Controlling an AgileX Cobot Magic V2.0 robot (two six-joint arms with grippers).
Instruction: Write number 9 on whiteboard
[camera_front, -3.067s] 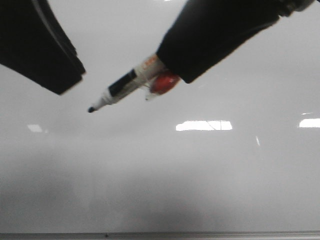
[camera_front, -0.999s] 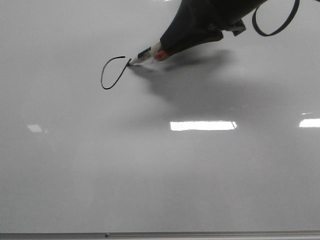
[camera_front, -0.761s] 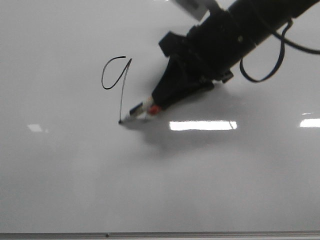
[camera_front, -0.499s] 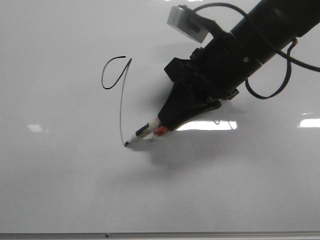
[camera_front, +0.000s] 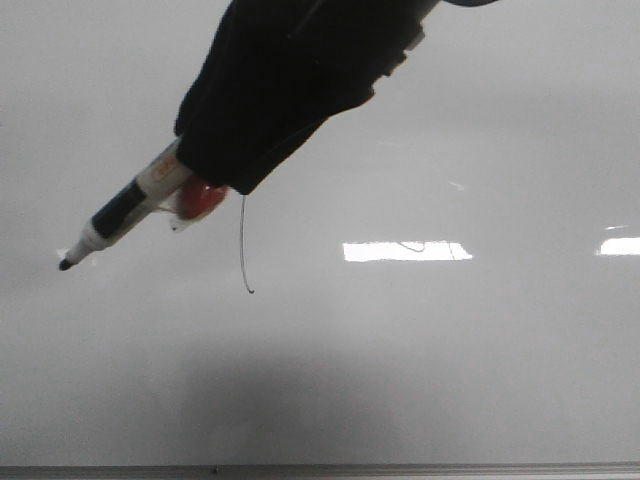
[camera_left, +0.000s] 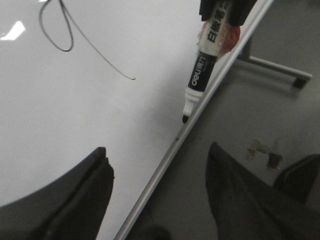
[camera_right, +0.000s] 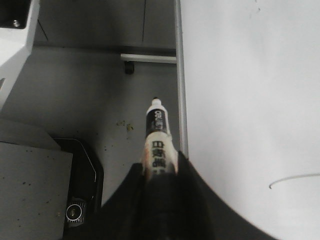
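Note:
The whiteboard (camera_front: 480, 340) fills the front view. The number 9 (camera_left: 60, 35) shows all but its top in the left wrist view, a thin black loop with a long curved tail. In the front view only its tail (camera_front: 242, 250) shows below my right gripper (camera_front: 205, 170), which hides the loop. That gripper is shut on a black-and-white marker (camera_front: 125, 210) whose tip points down-left, off the line. The right wrist view has the marker (camera_right: 157, 132) between the fingers (camera_right: 187, 192), over the board's edge. My left gripper (camera_left: 159, 148) is open and holds nothing.
The whiteboard's thin metal edge strip (camera_left: 200, 112) runs past the marker tip, with grey floor (camera_left: 260, 115) beyond it. A black device (camera_right: 75, 200) and a frame bar (camera_right: 147, 58) lie on the floor. Glare patches (camera_front: 405, 251) sit on the board.
The marker drew the 9's tail downward, then came off the board. My right gripper has since moved left and towards the camera, and now covers the loop.

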